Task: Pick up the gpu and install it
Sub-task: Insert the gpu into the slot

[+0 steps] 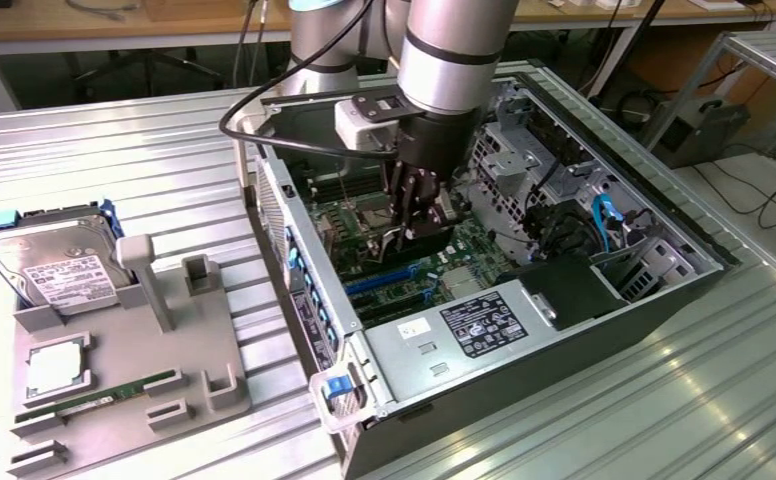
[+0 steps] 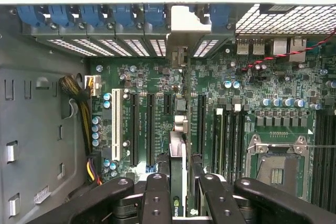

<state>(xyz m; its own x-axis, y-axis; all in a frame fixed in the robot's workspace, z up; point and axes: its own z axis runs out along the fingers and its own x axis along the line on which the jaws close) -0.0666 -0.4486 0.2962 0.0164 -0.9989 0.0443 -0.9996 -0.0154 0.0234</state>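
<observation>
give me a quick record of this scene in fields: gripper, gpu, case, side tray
gripper: gripper reaches down into the open computer case, jaws shut on the gpu
gpu: gpu held on edge over the motherboard, metal bracket end toward the row of rear slot openings
seated in slot: cannot tell
side tray: grey tray at the exterior view's left holds the hard drive and ram stick

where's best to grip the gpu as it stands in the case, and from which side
Its two flat faces near mid-length, coming straight down through the case's open side. The gpu stands on edge over the motherboard slots, thin edge up, silver bracket against the rear wall, so only the faces offer a flat pinch. The gripper holds it that way.
</observation>
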